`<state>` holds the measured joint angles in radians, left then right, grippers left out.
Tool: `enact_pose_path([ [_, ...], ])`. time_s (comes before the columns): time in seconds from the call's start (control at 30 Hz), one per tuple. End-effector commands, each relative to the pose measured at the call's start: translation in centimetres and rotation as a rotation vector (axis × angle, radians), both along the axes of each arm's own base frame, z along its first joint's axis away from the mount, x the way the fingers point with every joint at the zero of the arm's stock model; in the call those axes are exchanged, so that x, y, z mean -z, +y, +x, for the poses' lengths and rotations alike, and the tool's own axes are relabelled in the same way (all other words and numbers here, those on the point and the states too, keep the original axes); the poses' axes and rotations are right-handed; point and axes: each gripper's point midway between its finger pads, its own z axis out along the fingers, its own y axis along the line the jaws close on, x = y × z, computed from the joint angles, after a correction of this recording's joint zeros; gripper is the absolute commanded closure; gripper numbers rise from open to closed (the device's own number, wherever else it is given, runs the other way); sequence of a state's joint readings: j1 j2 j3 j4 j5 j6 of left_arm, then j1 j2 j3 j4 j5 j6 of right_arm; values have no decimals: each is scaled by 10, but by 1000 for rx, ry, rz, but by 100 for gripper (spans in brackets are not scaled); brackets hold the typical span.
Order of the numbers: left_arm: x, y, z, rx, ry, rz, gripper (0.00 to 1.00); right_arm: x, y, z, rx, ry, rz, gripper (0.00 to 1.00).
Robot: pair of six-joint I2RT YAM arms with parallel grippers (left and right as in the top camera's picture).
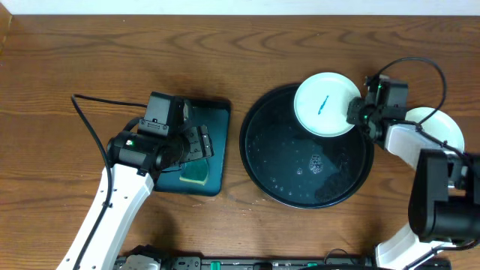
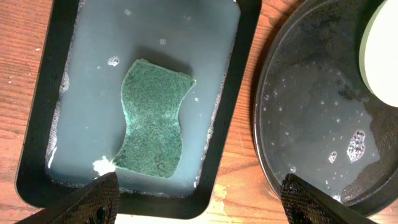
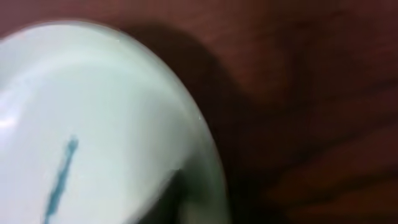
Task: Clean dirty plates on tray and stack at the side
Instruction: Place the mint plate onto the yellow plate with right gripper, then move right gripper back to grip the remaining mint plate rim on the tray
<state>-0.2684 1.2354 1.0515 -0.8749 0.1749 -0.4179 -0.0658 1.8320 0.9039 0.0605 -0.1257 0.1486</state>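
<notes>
My right gripper (image 1: 357, 112) is shut on the right rim of a pale mint plate (image 1: 324, 103) with a blue smear, holding it over the far right part of the black round tray (image 1: 285, 176). In the right wrist view the plate (image 3: 93, 124) fills the left side, with a dark finger (image 3: 186, 202) on its rim. Another pale plate (image 1: 441, 126) lies on the table right of the tray, partly hidden by my right arm. My left gripper (image 1: 196, 142) is open and empty above the sponge tray; its fingers (image 2: 202, 205) are wide apart.
A dark teal rectangular tray (image 1: 217, 112) holds soapy water and a green sponge (image 2: 152, 118), left of the black tray (image 2: 311, 124). The black tray is wet with a patch of foam (image 1: 316, 162). The held plate's edge (image 2: 382, 56) shows in the left wrist view.
</notes>
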Motion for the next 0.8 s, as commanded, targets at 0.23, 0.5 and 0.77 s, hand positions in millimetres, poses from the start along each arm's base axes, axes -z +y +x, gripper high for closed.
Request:
enact_pose_path([
  [0.23,-7,1,4,-1,-19,0,17,-38,12,-31,2,55,51,99],
  [0.5,-7,1,4,-1,-19,0,17,-71,53,-78,-106,129,80,99],
  [0.77,-7,1,4,0,-19,0,17,-21,83,-125,-142,356,45,99],
])
